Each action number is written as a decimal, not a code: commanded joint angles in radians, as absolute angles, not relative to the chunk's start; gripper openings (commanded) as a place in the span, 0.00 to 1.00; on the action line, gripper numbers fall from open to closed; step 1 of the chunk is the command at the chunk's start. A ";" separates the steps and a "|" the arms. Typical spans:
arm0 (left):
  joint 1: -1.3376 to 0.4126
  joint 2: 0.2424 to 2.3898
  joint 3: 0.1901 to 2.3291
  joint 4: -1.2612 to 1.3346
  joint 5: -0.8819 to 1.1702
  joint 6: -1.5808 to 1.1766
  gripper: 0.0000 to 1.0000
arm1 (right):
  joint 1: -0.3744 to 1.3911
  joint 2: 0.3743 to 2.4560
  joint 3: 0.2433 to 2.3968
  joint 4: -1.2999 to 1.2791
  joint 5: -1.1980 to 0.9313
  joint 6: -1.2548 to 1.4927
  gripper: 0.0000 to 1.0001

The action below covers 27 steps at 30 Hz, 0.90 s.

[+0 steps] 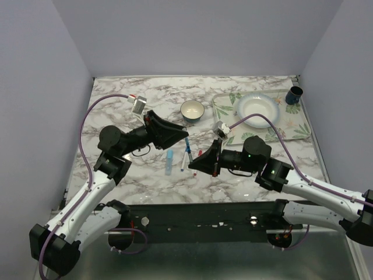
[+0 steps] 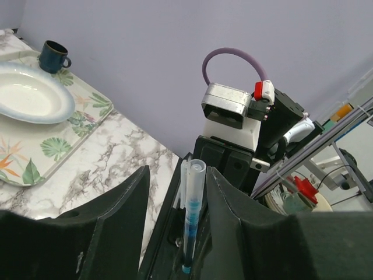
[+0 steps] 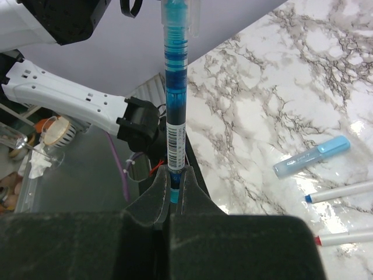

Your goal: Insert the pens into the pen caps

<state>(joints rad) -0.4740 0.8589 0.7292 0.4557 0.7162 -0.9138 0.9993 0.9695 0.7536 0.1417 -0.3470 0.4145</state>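
My right gripper [image 3: 173, 175] is shut on the lower end of a blue pen [image 3: 175, 93], which stands out from its jaws toward the left arm. A clear pen cap [image 2: 195, 186] sits over the pen's far end. That cap lies between the jaws of my left gripper [image 2: 176, 172], which is open: the cap rests against one finger and a gap shows on the other side. In the top view the left gripper [image 1: 180, 139] and right gripper [image 1: 197, 162] meet nose to nose over mid-table. Two more white pens, one blue-tipped [image 3: 341, 191] and one red-tipped [image 3: 344, 238], lie on the marble beside a capped pale blue highlighter [image 3: 312, 157].
A small bowl [image 1: 192, 109] stands behind the grippers. At the back right a leaf-patterned tray [image 1: 297, 125] carries a white plate [image 1: 257, 108] and a dark blue cup [image 1: 294, 94]. Purple cables arch over both arms.
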 commanded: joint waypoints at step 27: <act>-0.600 0.939 0.606 0.508 0.695 -1.080 0.00 | 1.002 1.011 1.058 0.189 -0.008 0.252 0.01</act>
<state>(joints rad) -0.5373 0.8883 0.6476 0.6506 0.5735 -1.0409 1.0153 1.0027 0.8906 -0.0566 -0.1822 0.3183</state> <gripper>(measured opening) 0.053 0.027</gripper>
